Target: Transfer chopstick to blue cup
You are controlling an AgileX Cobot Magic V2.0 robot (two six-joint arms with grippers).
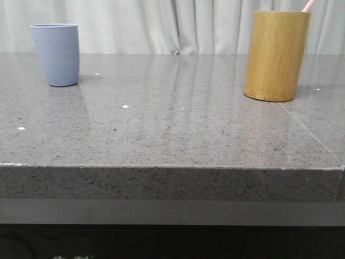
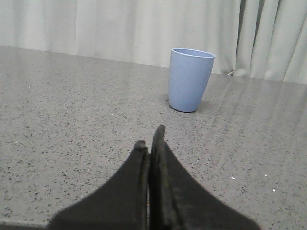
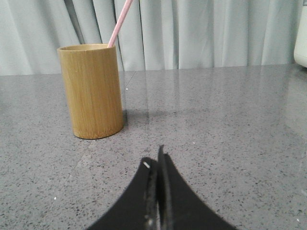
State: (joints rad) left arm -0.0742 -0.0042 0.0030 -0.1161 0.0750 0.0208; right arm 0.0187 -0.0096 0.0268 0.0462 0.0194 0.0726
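The blue cup [image 1: 55, 54] stands upright at the far left of the grey stone table; it also shows in the left wrist view [image 2: 190, 79]. A pale pink chopstick [image 1: 308, 5] leans out of the yellow-brown bamboo cylinder [image 1: 276, 55] at the far right; in the right wrist view the chopstick [image 3: 120, 23] rises from the cylinder [image 3: 92, 90]. My left gripper [image 2: 151, 139] is shut and empty, low over the table, well short of the blue cup. My right gripper [image 3: 157, 157] is shut and empty, short of the cylinder. Neither gripper shows in the front view.
The table's front edge [image 1: 172, 167] runs across the front view. Pale curtains [image 1: 172, 27] hang behind the table. A white object [image 3: 301, 33] stands at the edge of the right wrist view. A seam [image 1: 307, 127] crosses the tabletop near the cylinder.
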